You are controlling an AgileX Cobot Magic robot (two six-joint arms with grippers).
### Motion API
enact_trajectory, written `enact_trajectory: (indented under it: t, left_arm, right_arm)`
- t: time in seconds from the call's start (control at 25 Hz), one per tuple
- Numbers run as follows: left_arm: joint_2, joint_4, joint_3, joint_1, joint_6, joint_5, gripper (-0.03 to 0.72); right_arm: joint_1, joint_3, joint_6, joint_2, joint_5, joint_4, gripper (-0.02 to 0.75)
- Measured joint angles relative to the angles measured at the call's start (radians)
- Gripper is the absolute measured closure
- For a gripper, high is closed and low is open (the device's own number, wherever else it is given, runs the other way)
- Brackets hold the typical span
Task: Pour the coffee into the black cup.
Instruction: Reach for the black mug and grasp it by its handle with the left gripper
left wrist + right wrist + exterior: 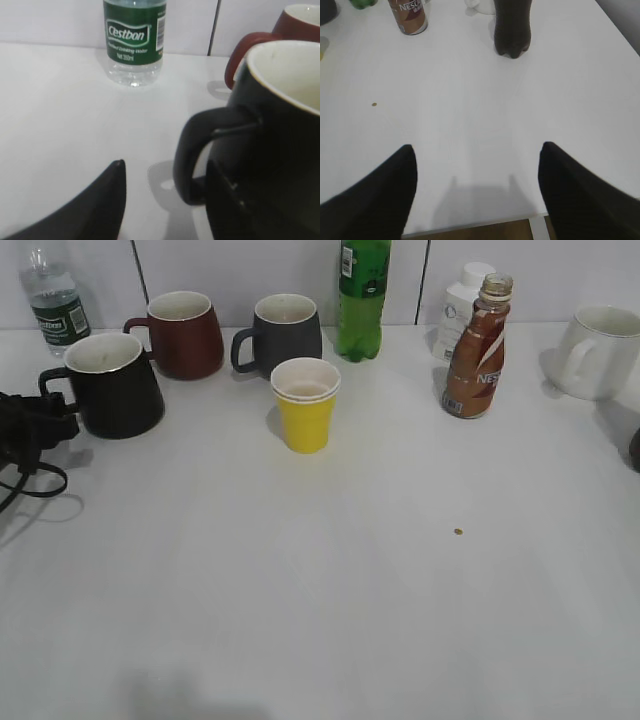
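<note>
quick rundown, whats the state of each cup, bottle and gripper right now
black cup: upright, empty
red mug: upright
grey mug: upright
yellow cup: upright
coffee bottle: upright, cap off
left gripper: open, around the black cup's handle
right gripper: open, empty

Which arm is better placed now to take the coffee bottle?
Right. The coffee bottle stands on the right half of the table, and the right claw is open and empty. The left claw is far left, at the black cup's handle.
</note>
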Motion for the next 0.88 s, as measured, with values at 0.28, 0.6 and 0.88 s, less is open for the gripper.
enact_trajectory:
  t: [0.28,0.6,0.88]
  left_arm:
    - [0.0,0.091,-0.024,0.023,0.0,0.002,0.296]
    - [0.003,0.141,-0.063,0.052,0.0,0.021,0.297]
    - [0.023,0.166,-0.07,0.054,-0.001,0.02,0.298]
  right_arm:
    - [0.0,0.0,0.0,0.0,0.0,0.0,0.149]
    - [0.0,0.0,0.0,0.0,0.0,0.0,0.149]
    - [0.0,0.0,0.0,0.0,0.0,0.0,0.149]
